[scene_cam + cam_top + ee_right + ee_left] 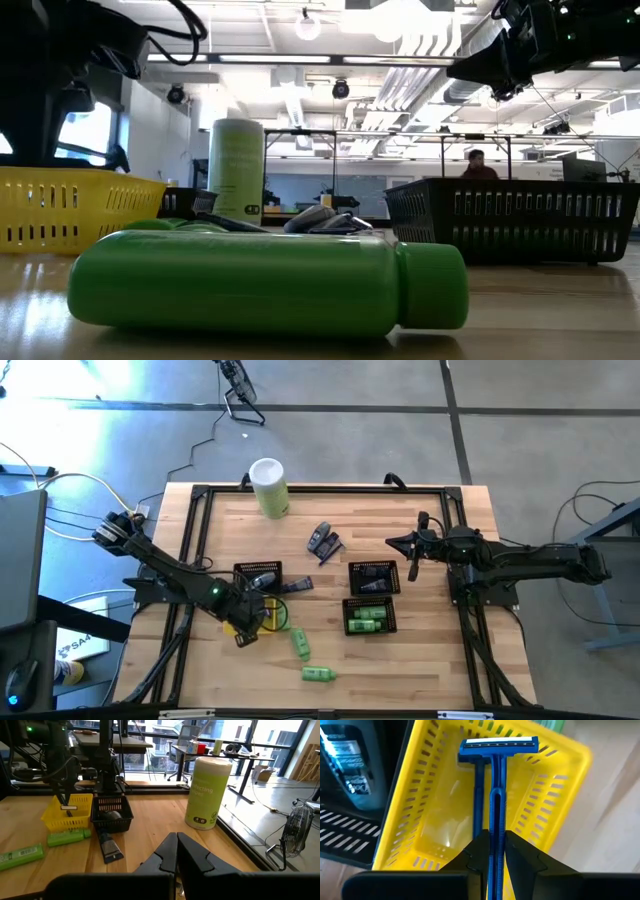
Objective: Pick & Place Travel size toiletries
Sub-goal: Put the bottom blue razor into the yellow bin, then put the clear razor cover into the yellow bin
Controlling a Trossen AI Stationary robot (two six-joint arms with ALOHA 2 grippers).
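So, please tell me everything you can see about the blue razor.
The razor is a blue plastic disposable one, with a long slotted handle and a wide head carrying a pale blade strip. The left gripper is shut on its handle, holding it head-forward over the yellow basket. Only the fingers touch it, as far as can be seen.

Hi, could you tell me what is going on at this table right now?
The left hand is shut on a blue razor, holding it over the yellow basket. The right hand waits shut above the table's right side. Three black baskets already hold toiletries, while two green tubes and some dark tubes lie loose on the table.
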